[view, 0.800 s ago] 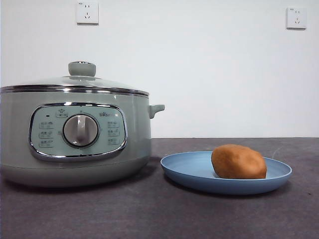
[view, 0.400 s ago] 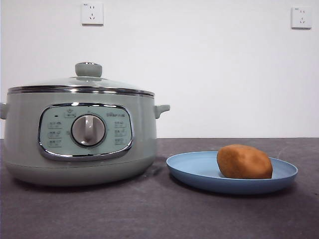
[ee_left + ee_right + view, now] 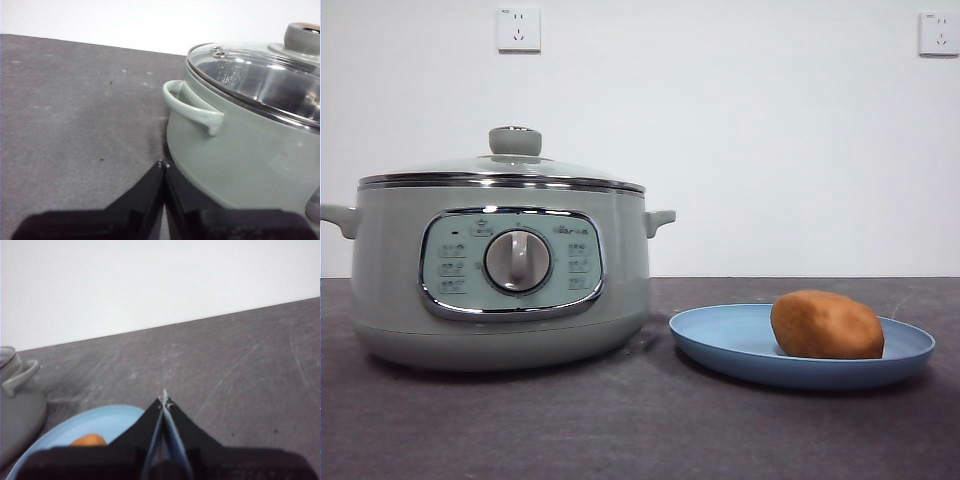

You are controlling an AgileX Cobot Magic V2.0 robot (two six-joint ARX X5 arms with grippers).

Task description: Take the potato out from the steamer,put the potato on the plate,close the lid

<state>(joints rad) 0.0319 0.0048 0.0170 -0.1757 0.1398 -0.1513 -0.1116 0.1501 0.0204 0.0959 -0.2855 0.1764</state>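
The left gripper (image 3: pixel 161 167) is pinched together on nothing, low over the desk (image 3: pixel 75 115), with the steamer (image 3: pixel 505 275) just beside it and the lid (image 3: pixel 505 165) seated on the rim. The potato (image 3: pixel 826 325) lies on the plate (image 3: pixel 720 345), long axis flat. Just past the plate's edge, the right gripper (image 3: pixel 164 397) is likewise closed and empty. To my eye nothing remains.

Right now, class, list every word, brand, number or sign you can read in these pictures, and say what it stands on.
None can be read for certain.
Pale sage-green electric steamer pot: small brand mark and button icons on its front control panel, too small and blurred to quote.
Round dial: no lettering visible.
White wall sockets: tiny marks, unreadable.
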